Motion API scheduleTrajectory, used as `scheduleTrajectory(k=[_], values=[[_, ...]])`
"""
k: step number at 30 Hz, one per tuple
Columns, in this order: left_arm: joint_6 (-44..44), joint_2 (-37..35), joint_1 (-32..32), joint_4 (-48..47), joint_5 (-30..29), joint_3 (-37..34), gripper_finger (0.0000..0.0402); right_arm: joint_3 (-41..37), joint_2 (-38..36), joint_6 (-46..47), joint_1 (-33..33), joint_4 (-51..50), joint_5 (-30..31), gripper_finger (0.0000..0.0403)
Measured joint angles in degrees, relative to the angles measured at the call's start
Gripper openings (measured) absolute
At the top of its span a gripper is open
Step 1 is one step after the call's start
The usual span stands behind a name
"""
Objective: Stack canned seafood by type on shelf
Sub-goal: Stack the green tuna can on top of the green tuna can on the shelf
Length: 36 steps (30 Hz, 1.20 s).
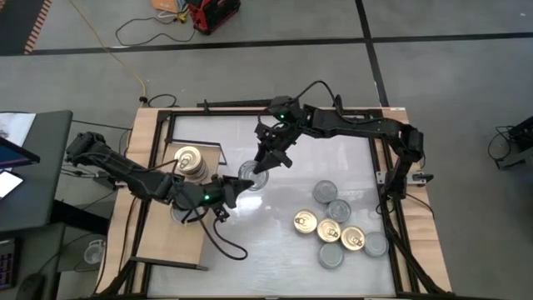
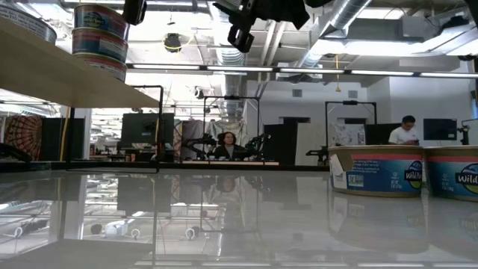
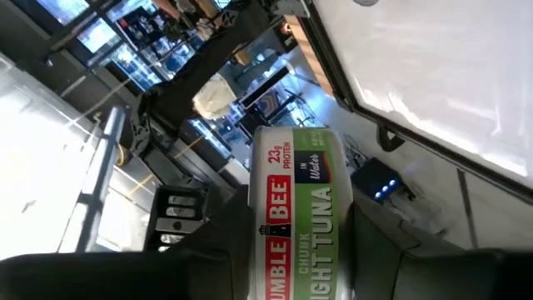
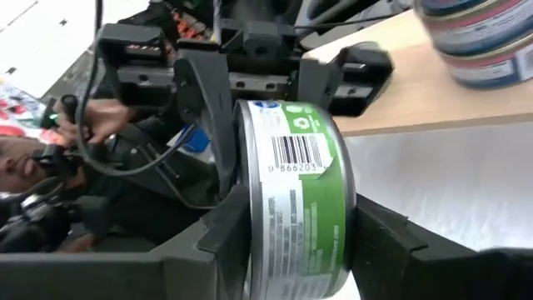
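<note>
Shelf (image 1: 185,246), 9 o'clock: one stack (image 1: 190,161). Counter (image 1: 275,250), 4 o'clock: seven tins (image 1: 336,227) unsorted. Centre: both pincers, left (image 1: 241,185) and right (image 1: 268,160), clamp one tin (image 4: 291,192).

Grey floor (image 1: 433,75), ceiling strip lights (image 2: 314,71), 2 ppl bkgd

A red boxy machine (image 1: 212,14) with a yellow cable (image 1: 125,50) sits on the grey floor (image 1: 450,75) beyond the white counter (image 1: 333,158).

Free room and obstacles on the table

The white tabletop (image 1: 250,242) lies open at lower centre; a cluster of flat round tins (image 1: 337,229) blocks the lower right, a stack of gold-topped tins (image 1: 190,160) the wooden shelf (image 1: 171,242).
</note>
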Motion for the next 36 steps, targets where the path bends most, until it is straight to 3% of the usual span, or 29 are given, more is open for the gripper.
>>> scheduleTrajectory(k=[8,13,19,28,36], values=[[-3.5,-0.2,-0.3,0.0,0.4,0.0,0.0132,0.0,0.0,1.5,-0.2,1.5,0.8,0.0268],[-8.4,-0.6,-3.2,-0.5,0.4,0.0,0.0132,0.0,-0.6,1.7,-2.5,0.1,-2.2,0.0290],[-25.6,-7.1,-11.2,-11.6,3.6,0.0,0.0132,0.0,-3.7,-0.4,-6.4,-4.5,-1.7,0.0296],[-59.3,-19.1,-26.1,-23.2,10.7,0.0,0.0143,0.0,-6.5,-1.0,-5.3,-4.9,11.7,0.0296],[-78.6,-20.9,-35.3,-38.9,1.5,0.0,0.0138,0.0,-6.4,-2.0,1.8,-4.6,22.0,0.0296]])
